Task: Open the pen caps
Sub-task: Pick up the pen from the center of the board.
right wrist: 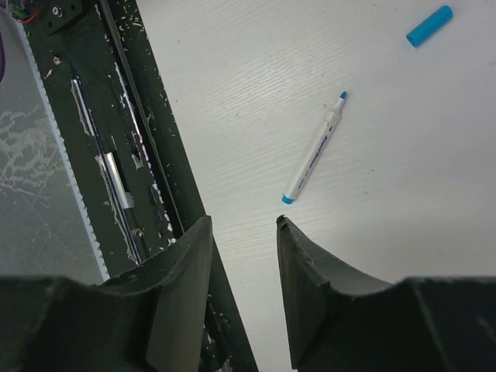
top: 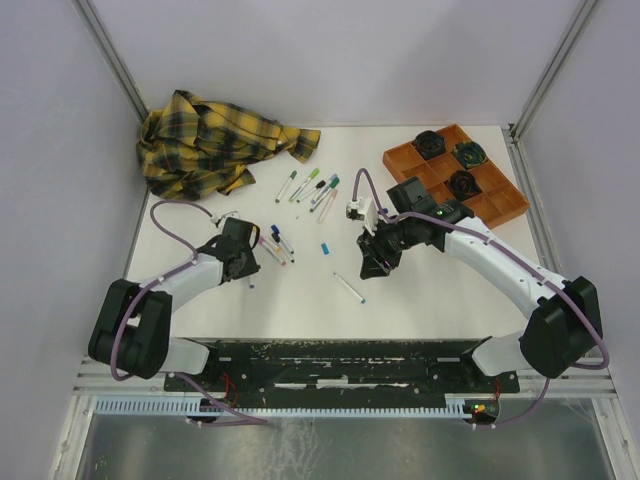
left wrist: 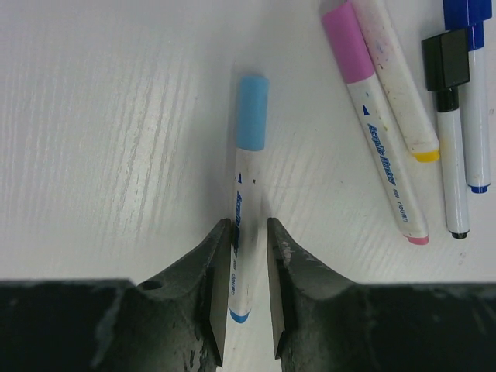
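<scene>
In the left wrist view my left gripper (left wrist: 246, 225) straddles the white barrel of a pen with a light blue cap (left wrist: 252, 112). The jaws are narrowly open: the left one touches the barrel, the right one stands a little off it. The pen lies on the white table. Beside it lie pens with a pink cap (left wrist: 347, 43), a black cap (left wrist: 446, 60) and a blue cap (left wrist: 467, 12). My right gripper (right wrist: 244, 221) is open and empty above the middle of the table. An uncapped blue pen (right wrist: 314, 151) and its loose blue cap (right wrist: 428, 25) lie near it.
In the top view my right gripper is near the uncapped pen and my left gripper (top: 248, 268) is well to the left. More capped pens (top: 315, 188) lie mid-table. A yellow plaid cloth (top: 215, 145) is back left, an orange tray (top: 490, 205) with dark round objects back right.
</scene>
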`<action>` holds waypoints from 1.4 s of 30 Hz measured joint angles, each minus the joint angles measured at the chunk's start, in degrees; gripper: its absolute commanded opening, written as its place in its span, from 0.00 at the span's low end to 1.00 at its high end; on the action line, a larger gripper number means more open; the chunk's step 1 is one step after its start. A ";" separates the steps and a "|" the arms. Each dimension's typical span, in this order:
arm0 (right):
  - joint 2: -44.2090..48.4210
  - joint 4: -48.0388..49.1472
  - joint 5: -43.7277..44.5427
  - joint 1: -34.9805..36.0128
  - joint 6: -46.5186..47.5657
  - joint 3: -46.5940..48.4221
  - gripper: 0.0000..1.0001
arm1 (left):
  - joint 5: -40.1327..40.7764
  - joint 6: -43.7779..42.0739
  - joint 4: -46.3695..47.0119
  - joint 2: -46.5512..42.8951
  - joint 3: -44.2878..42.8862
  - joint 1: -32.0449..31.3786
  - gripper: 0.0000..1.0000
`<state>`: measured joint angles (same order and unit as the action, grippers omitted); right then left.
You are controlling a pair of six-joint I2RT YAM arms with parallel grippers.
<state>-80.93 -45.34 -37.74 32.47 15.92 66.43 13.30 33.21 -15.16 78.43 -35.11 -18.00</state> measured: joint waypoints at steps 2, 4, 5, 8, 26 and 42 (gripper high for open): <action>0.00 0.00 0.00 -0.02 -0.02 0.00 0.47 | 0.94 0.11 -0.15 0.81 -0.68 -0.48 0.32; 0.00 0.00 -0.02 -0.07 0.00 0.00 0.47 | 2.08 0.20 -0.48 1.66 -1.38 -1.01 0.32; 0.00 -0.02 -0.02 -0.09 0.00 0.00 0.47 | 2.69 0.24 -0.70 2.08 -1.73 -1.29 0.31; 0.00 -0.02 -0.20 -0.24 0.00 0.00 0.47 | 4.11 0.28 -1.16 3.06 -2.49 -1.90 0.32; 0.00 -0.02 -1.33 -0.35 -0.02 0.00 0.47 | 7.65 0.31 -2.10 6.43 -5.14 -3.43 0.05; 0.00 0.98 -11.19 -0.74 -1.03 -0.46 0.47 | 3.23 0.98 -3.96 -13.44 -0.26 -8.74 0.03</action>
<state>-80.93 -44.36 -48.93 31.73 14.90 65.98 16.53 34.20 -19.11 64.99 -35.38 -26.74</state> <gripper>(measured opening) 0.467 0.065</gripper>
